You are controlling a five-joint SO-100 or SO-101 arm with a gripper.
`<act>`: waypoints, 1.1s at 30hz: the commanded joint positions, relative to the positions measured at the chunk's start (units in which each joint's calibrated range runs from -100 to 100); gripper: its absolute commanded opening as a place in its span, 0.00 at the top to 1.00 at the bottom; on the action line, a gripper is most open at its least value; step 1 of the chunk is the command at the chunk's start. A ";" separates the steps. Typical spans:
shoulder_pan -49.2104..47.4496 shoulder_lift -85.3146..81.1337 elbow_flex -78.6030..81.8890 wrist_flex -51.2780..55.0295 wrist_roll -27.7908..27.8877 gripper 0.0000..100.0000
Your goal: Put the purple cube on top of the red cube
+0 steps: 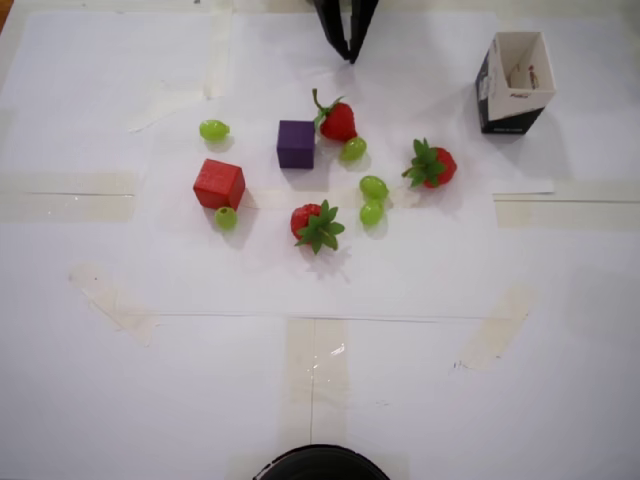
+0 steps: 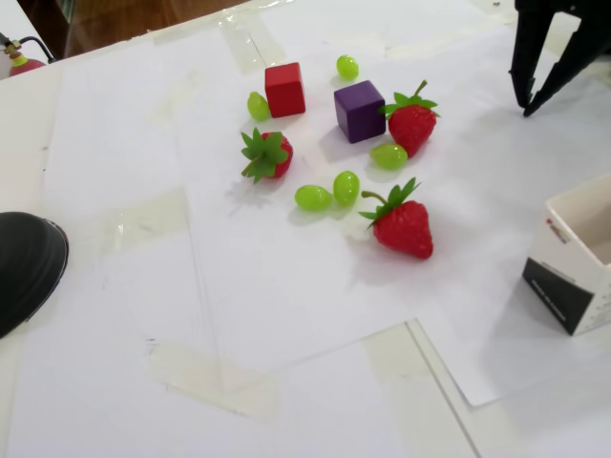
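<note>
Purple cube (image 1: 296, 143) and red cube (image 1: 219, 184) apart on paper w/ strawberries (image 1: 318, 226) and grapes (image 1: 373, 187), open box (image 1: 514, 82) contents unclear, gripper (image 2: 526, 105) raised, fingers closed, holding nothing.

In the overhead view the purple cube (image 1: 296, 143) sits right of the red cube (image 1: 219, 183) — apart — a strawberry (image 1: 337, 120) just right of it.

Arm (image 1: 345, 25) cut by top edge; box (image 2: 582, 258) cut at right; black object (image 1: 320, 463) half out of frame
</note>
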 commanded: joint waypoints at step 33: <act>9.74 35.66 -47.09 3.14 -9.18 1.00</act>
